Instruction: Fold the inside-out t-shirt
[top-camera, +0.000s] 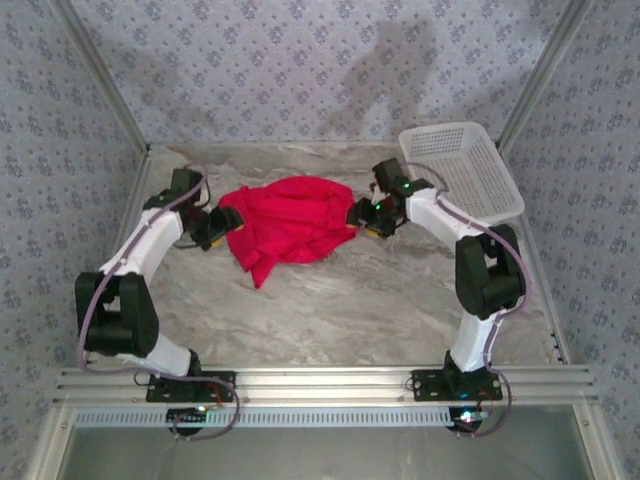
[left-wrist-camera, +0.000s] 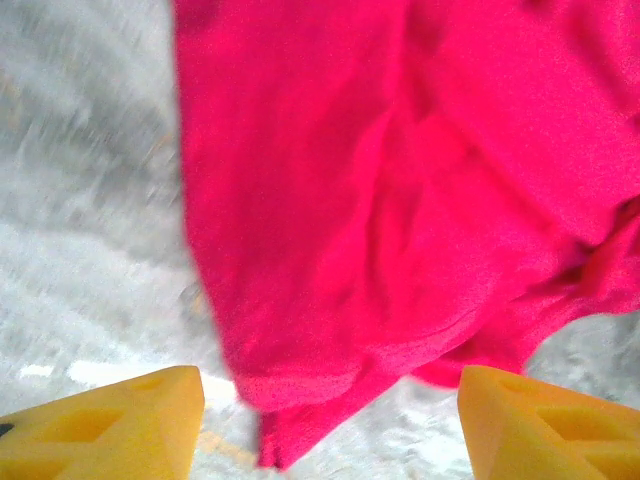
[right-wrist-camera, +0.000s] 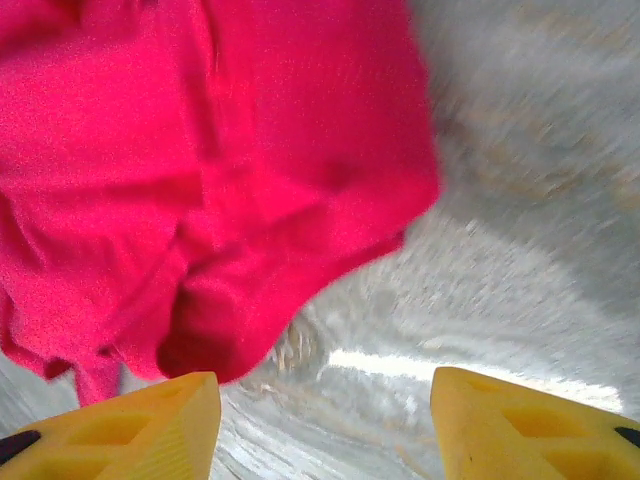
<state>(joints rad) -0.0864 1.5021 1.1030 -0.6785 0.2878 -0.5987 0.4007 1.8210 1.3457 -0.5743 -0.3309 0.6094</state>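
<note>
Wide table (top-camera: 350, 310) spreads nearward from the crumpled t-shirt (top-camera: 288, 225).

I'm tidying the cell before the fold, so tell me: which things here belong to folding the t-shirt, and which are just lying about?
Part of the job:
- red t-shirt, crumpled mid-table
- left gripper, open at its left edge
- right gripper, open at its right edge

Lying about:
- white mesh basket, far right corner, apart from the shirt
</note>
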